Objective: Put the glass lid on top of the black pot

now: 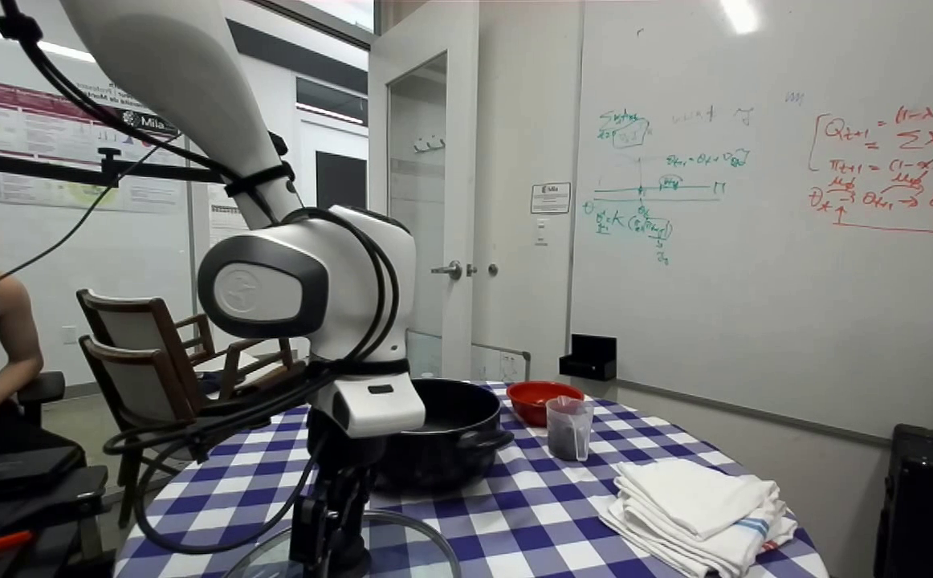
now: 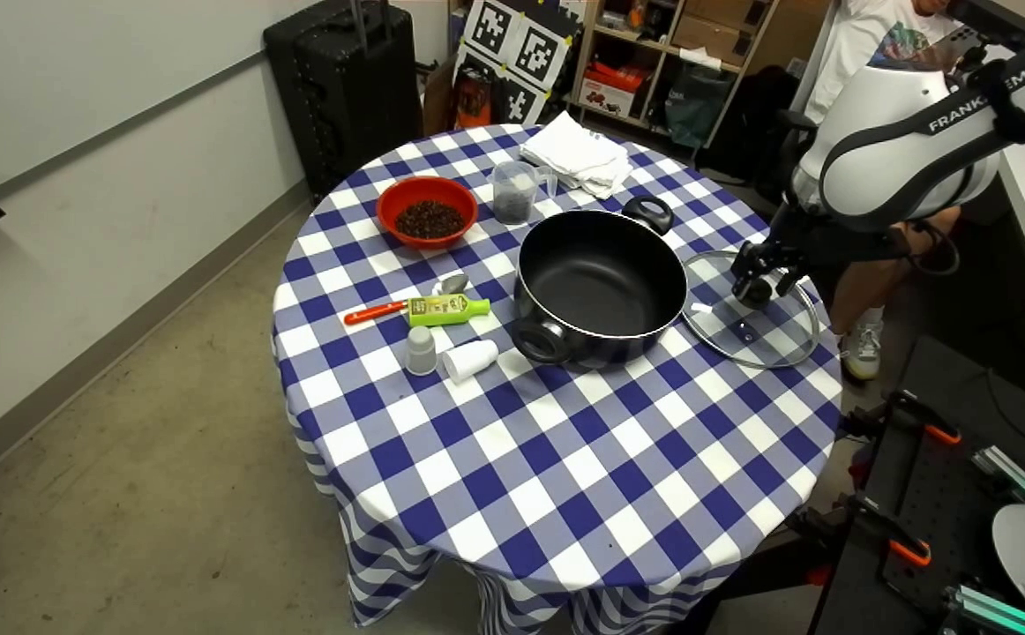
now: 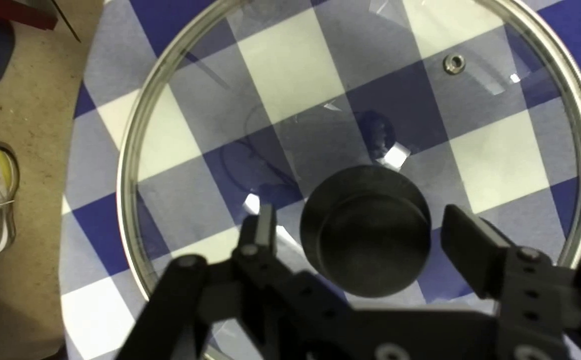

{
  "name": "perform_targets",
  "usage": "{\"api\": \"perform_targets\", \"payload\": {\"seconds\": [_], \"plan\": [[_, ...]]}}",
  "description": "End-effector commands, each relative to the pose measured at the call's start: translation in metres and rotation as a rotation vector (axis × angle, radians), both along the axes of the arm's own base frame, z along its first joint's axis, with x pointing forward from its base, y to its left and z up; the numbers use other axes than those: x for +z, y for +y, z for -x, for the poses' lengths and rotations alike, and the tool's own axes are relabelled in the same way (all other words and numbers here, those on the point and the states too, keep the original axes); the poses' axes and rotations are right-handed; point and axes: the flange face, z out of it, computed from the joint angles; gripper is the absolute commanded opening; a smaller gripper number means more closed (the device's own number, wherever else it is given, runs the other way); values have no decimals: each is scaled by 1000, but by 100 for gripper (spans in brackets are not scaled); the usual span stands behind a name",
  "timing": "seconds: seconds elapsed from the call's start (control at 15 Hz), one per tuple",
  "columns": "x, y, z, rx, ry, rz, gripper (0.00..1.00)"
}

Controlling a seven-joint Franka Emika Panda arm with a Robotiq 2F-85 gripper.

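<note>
Two fingers (image 3: 473, 255) of the gripper (image 3: 362, 232) are held well apart, and the dark knob (image 3: 370, 242) of the glass lid (image 3: 315, 125) is framed between them in the wrist view, with a gap seen on either side. Whether the fingertips are level with the knob cannot be judged. Directly beneath the gripper, the lid is laid flat, knob up, on the blue-and-white checked tablecloth (image 2: 618, 476), whose squares are seen through the glass. Near the gripper and just beside the lid, the black pot (image 2: 601, 273) is set upright with its top open; whether lid and pot are touching cannot be told.

Farther from the gripper than the pot, folded white towels (image 1: 695, 514), a clear measuring jug (image 2: 514, 198) with dark contents, and a red bowl (image 2: 427, 188) of dark-brown grains are placed. Across the pot from the gripper, a green bottle (image 2: 449, 310) is laid on its side next to a red handle (image 2: 373, 313), with a small grey container (image 2: 421, 351) and a tipped white container (image 2: 470, 360) close by. Well apart from the gripper, beyond the table's edge, a black suitcase (image 2: 345, 97) is stood against the wall.
</note>
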Motion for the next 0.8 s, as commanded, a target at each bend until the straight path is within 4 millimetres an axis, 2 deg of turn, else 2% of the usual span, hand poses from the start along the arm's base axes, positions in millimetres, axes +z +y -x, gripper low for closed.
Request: {"api": "perform_targets", "payload": {"seconds": [0.0,0.2,0.27,0.47,0.73], "plan": [[1,0,-6,26,8,-6,51],[4,1,-8,31,5,-8,28],[4,1,-6,30,10,-11,25],[11,2,1,21,6,-19,25],[32,-1,26,-5,14,-22,25]]}}
